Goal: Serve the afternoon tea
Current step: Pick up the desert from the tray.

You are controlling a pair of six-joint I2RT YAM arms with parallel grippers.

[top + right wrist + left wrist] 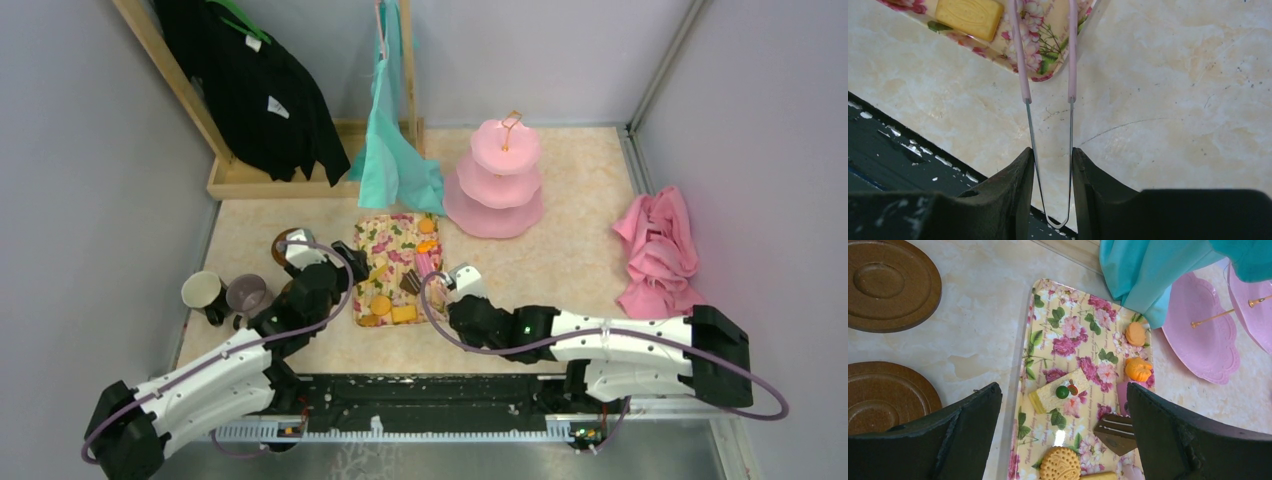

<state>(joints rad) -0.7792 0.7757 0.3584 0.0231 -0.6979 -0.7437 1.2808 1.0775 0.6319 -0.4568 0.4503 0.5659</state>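
Note:
A floral tray [385, 238] holds the snacks: a yellow cake slice [1048, 396], an orange pumpkin [1138, 369], an orange macaron [1135, 333], a brown cake slice [1115, 432] and a round biscuit [1060, 464]. My left gripper [1063, 390] [345, 262] is open and empty above the tray's left half. My right gripper [1052, 152] [455, 280] is shut on pink-tipped metal tongs [1070, 75], whose tips reach over the tray's near right corner [1050, 70]. The pink three-tier stand [497, 180] stands behind, empty. A cream mug [203, 291], a mauve-grey mug [246, 294] and two brown saucers [883, 282] [883, 397] are left of the tray.
A teal cloth [395, 150] hangs from a wooden rack over the tray's far edge, beside a black garment [250, 80]. A crumpled pink cloth [660, 250] lies at the right. The black base rail [420, 400] runs along the near edge. Grey walls enclose the table.

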